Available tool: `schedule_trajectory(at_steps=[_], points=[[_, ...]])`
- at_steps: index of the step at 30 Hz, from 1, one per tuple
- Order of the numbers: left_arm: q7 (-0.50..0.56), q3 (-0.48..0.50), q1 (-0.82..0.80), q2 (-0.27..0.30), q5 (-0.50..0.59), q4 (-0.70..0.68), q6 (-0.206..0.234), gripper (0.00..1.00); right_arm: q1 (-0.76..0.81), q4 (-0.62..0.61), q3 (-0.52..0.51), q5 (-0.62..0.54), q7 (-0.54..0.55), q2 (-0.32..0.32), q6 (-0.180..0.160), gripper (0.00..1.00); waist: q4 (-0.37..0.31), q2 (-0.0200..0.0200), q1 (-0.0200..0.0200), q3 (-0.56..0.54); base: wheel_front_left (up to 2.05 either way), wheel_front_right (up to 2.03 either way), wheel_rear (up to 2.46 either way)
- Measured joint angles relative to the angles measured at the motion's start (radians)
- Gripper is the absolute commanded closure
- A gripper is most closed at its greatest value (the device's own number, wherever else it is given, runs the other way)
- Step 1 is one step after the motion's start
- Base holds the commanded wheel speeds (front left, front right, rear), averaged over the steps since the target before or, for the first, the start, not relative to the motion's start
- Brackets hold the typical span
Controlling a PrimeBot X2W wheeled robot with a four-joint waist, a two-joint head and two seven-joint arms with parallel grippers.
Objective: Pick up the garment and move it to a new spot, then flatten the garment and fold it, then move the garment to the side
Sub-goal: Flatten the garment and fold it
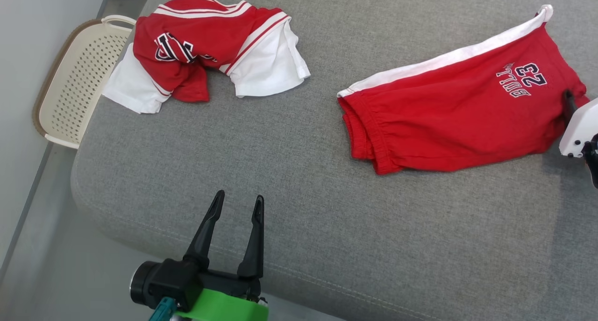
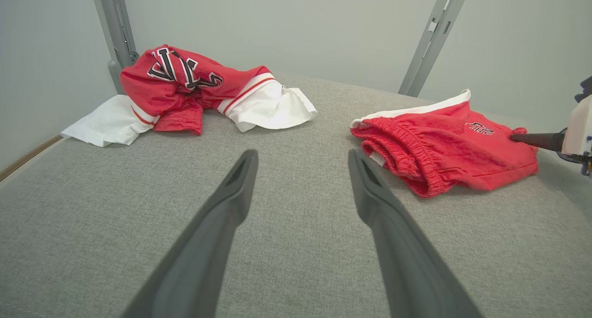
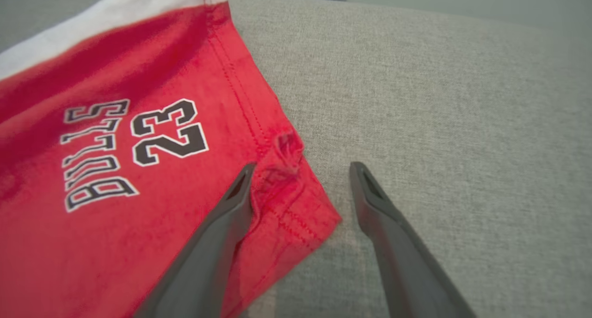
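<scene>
From the head, we see our left gripper (image 1: 238, 196) spread wide and empty above the grey cushion (image 1: 289, 171), the red shorts (image 1: 458, 110) lying folded at right. From the left wrist, a crumpled jersey (image 2: 185, 86) lies beyond those fingers. At the right wrist, our right gripper (image 3: 303, 166) gapes astride the shorts' hem corner, gripping nothing.

A broad bare strip of grey cushion (image 1: 289, 139) runs between the crumpled red-and-white jersey (image 1: 205, 45) and the red shorts (image 1: 458, 110), and it lies open straight ahead of the spread left hand (image 1: 237, 206). Right of the shorts' hem the cushion is bare too. The spread right hand (image 3: 303, 167) straddles that corner, one finger over cloth. A perforated basket (image 1: 70, 87) stands off the cushion's left edge.
</scene>
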Motion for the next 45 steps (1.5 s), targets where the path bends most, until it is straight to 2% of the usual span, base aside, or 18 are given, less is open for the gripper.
schedule_trajectory(at_steps=[5, 6, 8, 9, 17, 29, 36, 45], points=[[0.0, -0.014, -0.011, 0.0, -0.01, 0.009, 0.002, 0.0, 0.008, -0.004, -0.073, -0.049, 0.048, 0.007, 0.0, 0.01, 0.005, 0.0, 0.0, 0.018, 0.0, 0.0, 0.0], [0.0, -0.016, -0.014, 0.0, -0.013, 0.01, 0.002, 0.0, 0.008, -0.006, -0.09, -0.065, 0.059, 0.009, 0.0, 0.25, 0.005, 0.0, 0.0, 0.02, 0.0, 0.0, 0.0], [0.0, -0.019, -0.028, 0.0, -0.015, 0.019, 0.005, 0.0, 0.008, -0.011, -0.133, -0.105, 0.079, 0.021, 0.0, 0.87, 0.001, 0.0, 0.0, 0.024, 0.0, 0.0, 0.0], [0.0, -0.02, -0.03, 0.0, -0.018, 0.022, 0.005, 0.0, 0.009, -0.011, -0.147, -0.118, 0.084, 0.026, 0.0, 1.0, -0.001, 0.0, 0.0, 0.024, 0.0, 0.0, 0.0], [0.0, -0.014, -0.034, -0.001, -0.022, 0.05, 0.005, 0.0, 0.052, -0.012, -0.26, -0.186, 0.053, 0.091, 0.001, 1.0, -0.021, 0.0, 0.0, -0.004, 0.0, 0.0, 0.0], [0.0, -0.005, -0.027, -0.002, -0.018, 0.084, -0.001, 0.0, 0.161, -0.009, -0.402, -0.222, -0.048, 0.18, 0.001, 1.0, -0.072, 0.0, 0.0, -0.078, 0.0, 0.0, 0.0], [0.0, -0.005, -0.004, -0.002, -0.013, 0.148, -0.008, 0.0, 0.209, -0.007, -0.432, -0.224, -0.091, 0.237, 0.0, 1.0, -0.108, 0.0, 0.0, -0.122, 0.0, 0.0, 0.0], [0.0, 0.001, -0.001, 0.0, -0.013, 0.215, -0.008, 0.0, 0.282, -0.009, -0.458, -0.254, -0.129, 0.256, 0.0, 1.0, -0.145, 0.0, 0.0, -0.184, 0.0, 0.0, 0.0]])
